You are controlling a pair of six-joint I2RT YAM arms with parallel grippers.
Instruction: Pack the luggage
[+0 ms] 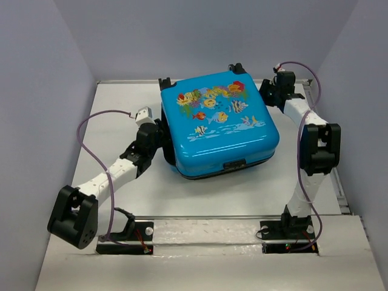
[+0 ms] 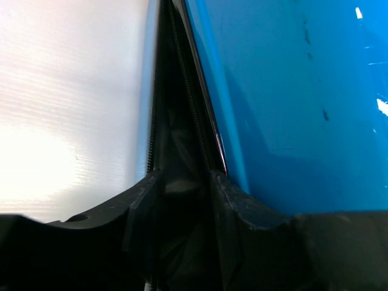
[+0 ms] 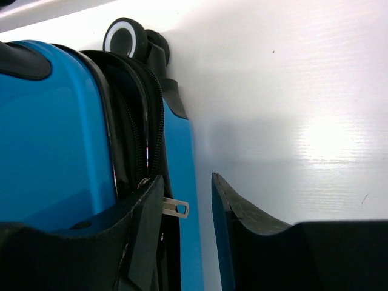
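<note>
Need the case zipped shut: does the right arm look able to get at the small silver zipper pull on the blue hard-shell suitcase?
Probably yes. The silver zipper pull sticks out from the blue suitcase right beside the right gripper, whose jaws stand parted.

I work on a white table [image 1: 242, 194] with fine ribs in its surface. Plain pale grey walls close it in: a left wall [image 1: 36, 91], a back wall [image 1: 200, 36] and a right wall [image 1: 367, 91]. A metal rail [image 1: 206, 218] crosses the near side. The light makes a soft glare [image 2: 42, 163] on the top.
</note>
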